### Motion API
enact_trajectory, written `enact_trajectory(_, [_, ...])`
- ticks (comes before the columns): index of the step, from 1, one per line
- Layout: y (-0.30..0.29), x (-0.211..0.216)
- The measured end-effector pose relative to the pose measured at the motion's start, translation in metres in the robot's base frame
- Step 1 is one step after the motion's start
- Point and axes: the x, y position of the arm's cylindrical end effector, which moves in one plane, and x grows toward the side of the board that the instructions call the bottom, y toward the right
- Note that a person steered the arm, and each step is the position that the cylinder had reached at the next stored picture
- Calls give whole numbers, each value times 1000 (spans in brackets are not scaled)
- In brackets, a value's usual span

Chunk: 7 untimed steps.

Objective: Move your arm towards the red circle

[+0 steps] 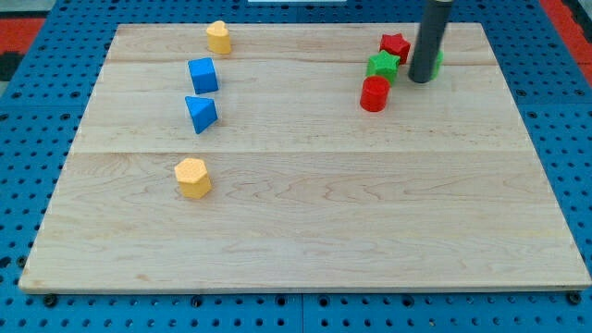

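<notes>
the board (pixel 305 213) is pale wood, smooth with visible grain and plank seams. the red circle (pixel 375 93) and blue cube (pixel 203 74) look like matt plastic (softly lit). the rod (pixel 430 37) is dark, faintly glossy.

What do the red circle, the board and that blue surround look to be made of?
Red circle: looks like moulded plastic or painted wood, even matte colour with no grain showing; I cannot tell which. Board: pale wood, with grain lines and plank seams visible, satin finish. Blue surround: probably a hard perforated panel, with a regular grid of holes. My tip stands at the view's right of the red circle, apart from it.
</notes>
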Motion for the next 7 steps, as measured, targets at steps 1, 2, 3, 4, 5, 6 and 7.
enact_trajectory(1, [14, 0])
enact_trajectory(2, [20, 9])
enact_trajectory(3, [62, 6])
enact_trajectory(4, [69, -9])
enact_trajectory(5, [46, -13])
enact_trajectory(6, [47, -9])
enact_trajectory(7, [46, 22])
